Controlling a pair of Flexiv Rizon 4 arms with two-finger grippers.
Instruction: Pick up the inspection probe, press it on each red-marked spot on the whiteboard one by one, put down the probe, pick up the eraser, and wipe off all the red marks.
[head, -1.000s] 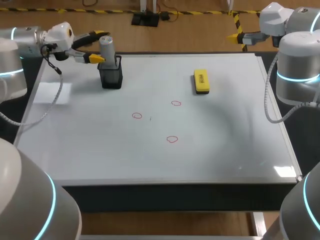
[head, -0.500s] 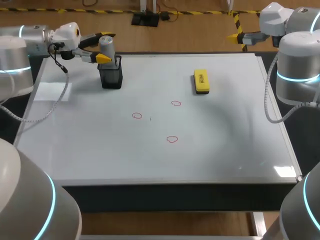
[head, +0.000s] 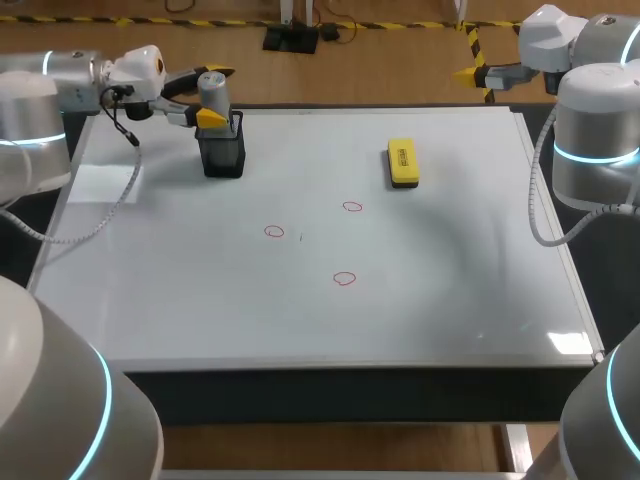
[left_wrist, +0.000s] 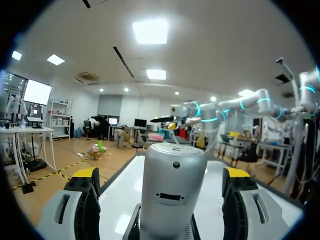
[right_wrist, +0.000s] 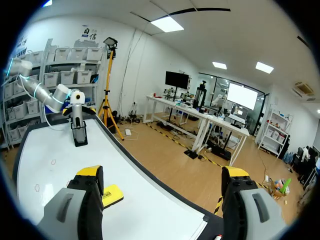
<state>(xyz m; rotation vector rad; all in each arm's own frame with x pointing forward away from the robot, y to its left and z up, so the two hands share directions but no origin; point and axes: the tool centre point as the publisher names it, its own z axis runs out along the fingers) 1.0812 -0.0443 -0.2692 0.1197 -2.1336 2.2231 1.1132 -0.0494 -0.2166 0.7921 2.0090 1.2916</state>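
- While the left gripper (left_wrist: 160, 200) straddles the inspection probe (head: 213, 92) with its fingers spread and a gap showing on each side, nothing is gripped yet. The probe stands upright in its black holder (head: 222, 152) at the whiteboard's (head: 450, 300) far left.
- Closing squarely on the round body, then lifting straight up, looks the safest way to clear the holder without tipping it.
- Probe: a smooth grey cylinder with a rounded-edge top, probably slippery, so a centred pinch matters.
- Holder: dark, boxy, open-topped.
- Three thin red marks (head: 344, 279) sit mid-board on the glossy white surface, and the yellow block eraser (head: 402, 162) lies beyond them.
- Right gripper (right_wrist: 160, 197) hangs spread and empty off the far right corner.
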